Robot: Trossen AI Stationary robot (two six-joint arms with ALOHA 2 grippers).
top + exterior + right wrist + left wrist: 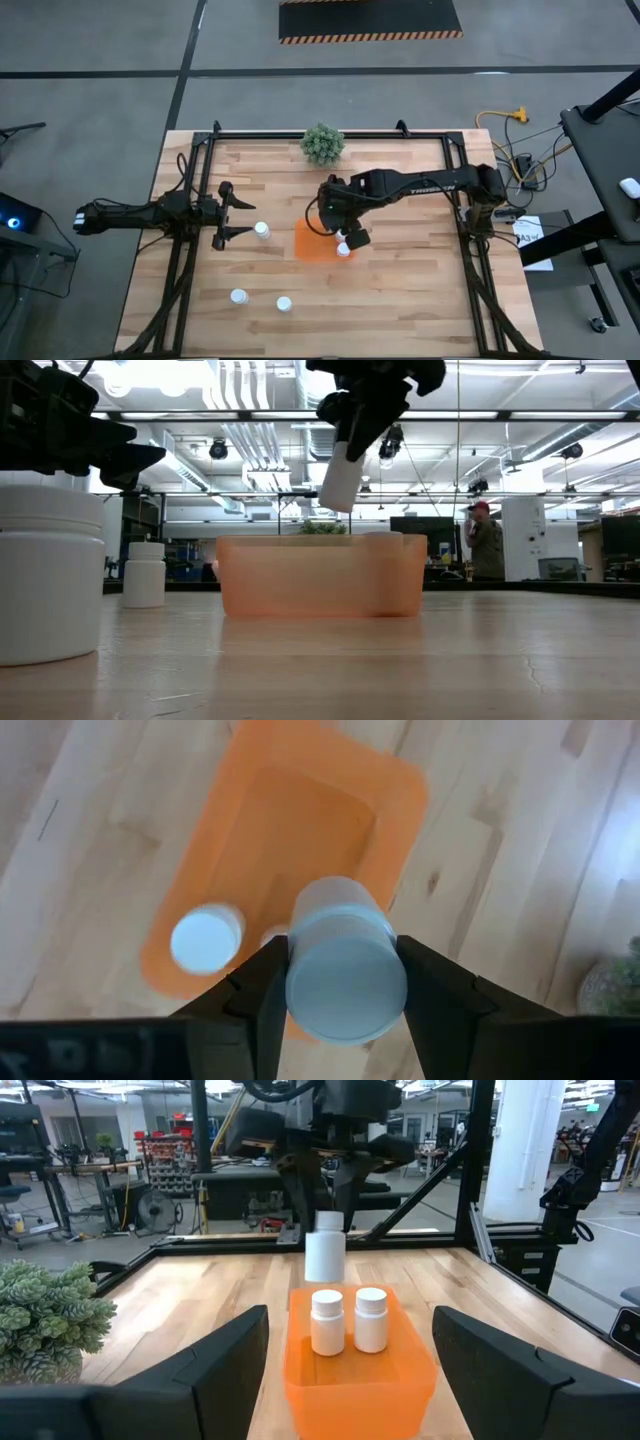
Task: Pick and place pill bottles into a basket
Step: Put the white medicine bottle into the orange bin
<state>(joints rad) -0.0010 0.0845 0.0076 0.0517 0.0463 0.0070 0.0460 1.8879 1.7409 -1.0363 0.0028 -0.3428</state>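
pill bottle [345, 975] | white, capped, upright | clamped in right tool [340, 982] above basket [250, 840]

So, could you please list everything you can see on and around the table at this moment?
Pill bottles: six, white. Two stand in the basket; one is held above the basket; one on the table beside the left gripper; two near the table's front edge.
Basket: one, orange, mid-table.
Plant: one, green, at the table's far edge.
Table: one, light wood.
Person: one, red cap, far in the room behind.
Left gripper: open, empty, on the table's left side.
Right gripper: shut on the held bottle, over the basket.
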